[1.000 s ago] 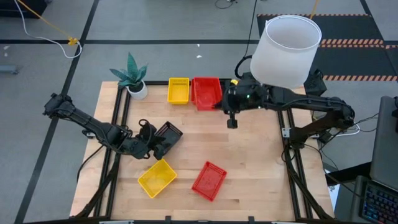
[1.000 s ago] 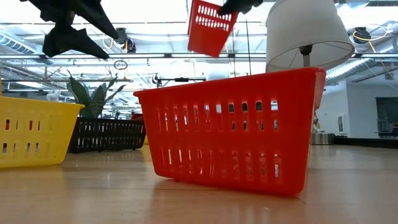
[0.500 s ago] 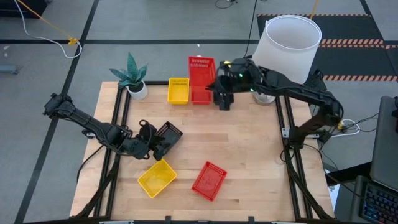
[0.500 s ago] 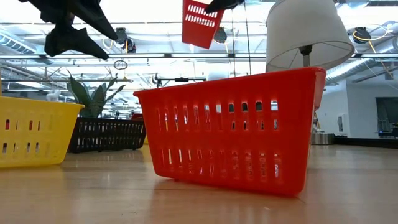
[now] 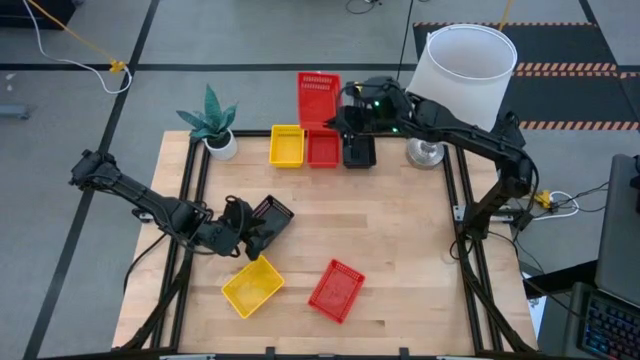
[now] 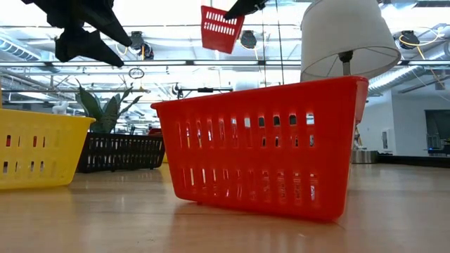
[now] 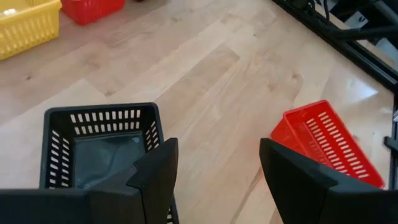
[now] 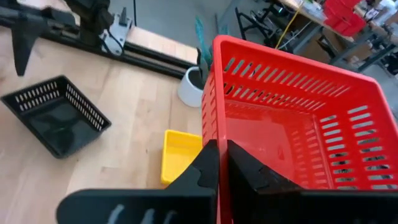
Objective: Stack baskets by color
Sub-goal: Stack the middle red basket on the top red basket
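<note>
Baskets of shallow rectangular mesh-sided plastic are the subject, and one red basket [image 5: 319,98] is now carried by the right gripper [image 5: 347,108], whose fingers are clamped on its rim, as the right wrist view confirms [image 8: 292,118]. Over the last second this basket has travelled from just above the far-edge row out past the far edge of the wooden table [image 5: 400,240], and it has tipped so that its mesh wall faces the overhead camera. That shift uncovers a second red basket [image 5: 323,149] and a black basket [image 5: 359,151] resting at the far edge beside a small yellow basket [image 5: 287,146]. In my judgement the lifted basket is being lined up for nesting into the red one below. The left gripper [image 5: 243,225] hovers unchanged near the left edge with its fingers spread and empty, directly above another black basket [image 7: 99,146]. A further yellow basket [image 5: 252,286] and a red basket [image 5: 335,290] lie unsorted near the near edge.
</note>
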`<action>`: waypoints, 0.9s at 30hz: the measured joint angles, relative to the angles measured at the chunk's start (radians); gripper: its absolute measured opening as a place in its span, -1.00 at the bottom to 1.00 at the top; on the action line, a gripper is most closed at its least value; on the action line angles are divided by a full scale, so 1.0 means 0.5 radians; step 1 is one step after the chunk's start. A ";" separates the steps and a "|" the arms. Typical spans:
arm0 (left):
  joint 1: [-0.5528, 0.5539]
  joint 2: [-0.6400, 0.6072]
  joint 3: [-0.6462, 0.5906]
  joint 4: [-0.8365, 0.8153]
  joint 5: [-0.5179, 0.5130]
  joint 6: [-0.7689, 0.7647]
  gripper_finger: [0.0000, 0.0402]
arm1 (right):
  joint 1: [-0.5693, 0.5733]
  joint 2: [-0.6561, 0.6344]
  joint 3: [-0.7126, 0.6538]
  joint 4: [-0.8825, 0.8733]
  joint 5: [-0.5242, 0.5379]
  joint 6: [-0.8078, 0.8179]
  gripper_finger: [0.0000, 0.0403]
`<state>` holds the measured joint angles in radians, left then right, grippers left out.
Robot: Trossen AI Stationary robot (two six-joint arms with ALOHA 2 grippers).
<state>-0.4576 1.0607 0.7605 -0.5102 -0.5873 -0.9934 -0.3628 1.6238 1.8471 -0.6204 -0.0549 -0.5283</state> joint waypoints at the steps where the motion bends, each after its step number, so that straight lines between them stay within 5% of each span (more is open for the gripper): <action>1: 0.000 0.000 0.000 -0.008 0.000 0.007 0.13 | -0.007 0.000 -0.012 0.002 0.000 -0.001 -0.98; 14: 0.000 0.000 0.000 -0.021 0.021 -0.003 0.13 | -0.100 0.000 -0.161 0.068 -0.016 -0.063 -0.98; 27: 0.000 0.000 0.000 -0.018 0.026 -0.029 0.13 | -0.217 -0.001 -0.647 0.478 -0.213 -0.073 -0.98</action>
<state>-0.4576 1.0607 0.7605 -0.5190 -0.5745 -1.0080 -0.4713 1.6234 1.5233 -0.3816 -0.1616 -0.5648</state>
